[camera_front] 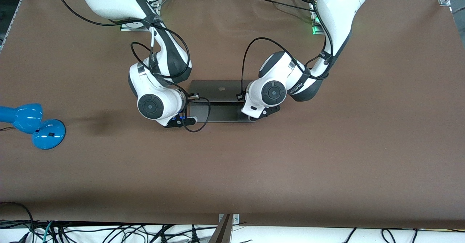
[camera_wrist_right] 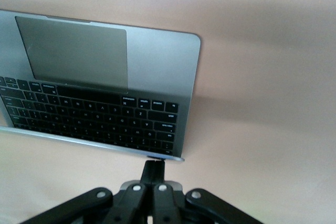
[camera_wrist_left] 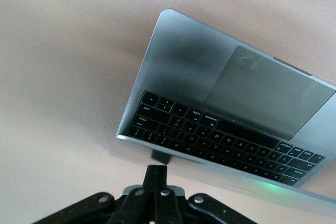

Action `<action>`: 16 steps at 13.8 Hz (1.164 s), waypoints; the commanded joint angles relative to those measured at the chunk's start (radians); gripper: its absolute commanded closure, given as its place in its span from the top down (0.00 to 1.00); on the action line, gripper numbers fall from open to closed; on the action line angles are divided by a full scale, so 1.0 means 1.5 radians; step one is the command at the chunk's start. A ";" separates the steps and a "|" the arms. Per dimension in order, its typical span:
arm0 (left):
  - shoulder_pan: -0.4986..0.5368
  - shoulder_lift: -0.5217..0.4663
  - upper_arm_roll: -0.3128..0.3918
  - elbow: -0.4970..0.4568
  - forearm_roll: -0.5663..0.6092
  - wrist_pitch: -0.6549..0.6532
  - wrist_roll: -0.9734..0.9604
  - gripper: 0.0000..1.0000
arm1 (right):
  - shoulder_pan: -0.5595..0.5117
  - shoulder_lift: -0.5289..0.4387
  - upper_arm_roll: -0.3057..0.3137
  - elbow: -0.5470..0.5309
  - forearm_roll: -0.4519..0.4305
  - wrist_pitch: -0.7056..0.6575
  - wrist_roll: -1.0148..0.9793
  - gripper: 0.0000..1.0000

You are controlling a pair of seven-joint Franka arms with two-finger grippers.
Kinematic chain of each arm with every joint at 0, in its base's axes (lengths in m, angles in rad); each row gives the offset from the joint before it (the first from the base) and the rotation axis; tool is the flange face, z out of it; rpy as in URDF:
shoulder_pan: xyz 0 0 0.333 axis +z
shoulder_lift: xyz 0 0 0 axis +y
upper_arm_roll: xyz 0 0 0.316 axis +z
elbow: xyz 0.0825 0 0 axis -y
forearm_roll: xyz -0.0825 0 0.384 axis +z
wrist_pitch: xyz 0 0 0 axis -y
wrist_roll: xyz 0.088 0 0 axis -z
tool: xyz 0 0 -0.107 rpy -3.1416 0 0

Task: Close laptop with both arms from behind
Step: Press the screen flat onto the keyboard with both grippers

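Laptop (camera_front: 221, 90), slim space-grey metal notebook with black apple logo on lid, sits mid-table, hinge toward robot bases, lid partly tipped forward over black keyboard (camera_wrist_left: 220, 140) and large grey trackpad (camera_wrist_left: 268, 98). Left gripper (camera_wrist_left: 156, 174), black two-finger, fingers pressed together, nothing held; tips at top edge of lid near corner toward left arm's end of table, whether touching or just beside not resolvable. Right gripper (camera_wrist_right: 154, 169), same type, likewise pinched closed and empty, tips at top edge of lid at the other corner. Closed fingers judged deliberate: blunt pushing tip, no grasp needed to fold a hinged lid. One gripper per corner judged to spread force evenly, avoid twisting screen. Both white jointed arms reach over from hinge side, wrists low above base, consistent with closing from rear. Lid well short of shut; keyboard visible in both wrist views. Next step judged: matched downward-forward push, slow near contact. Risk: uneven travel, tips slipping off thin edge. Blue desk lamp (camera_front: 32, 125) well apart, toward right arm's end.
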 commanded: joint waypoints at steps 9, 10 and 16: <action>-0.007 0.027 0.003 0.022 0.020 0.026 0.001 0.00 | -0.009 0.035 0.003 0.025 -0.018 0.036 -0.025 0.00; -0.007 0.032 0.003 0.022 0.020 0.028 0.002 0.00 | -0.009 0.039 0.004 0.025 -0.022 0.040 -0.025 0.00; -0.007 0.046 0.003 0.022 0.020 0.043 0.002 0.00 | -0.009 0.058 0.003 0.025 -0.023 0.076 -0.026 0.00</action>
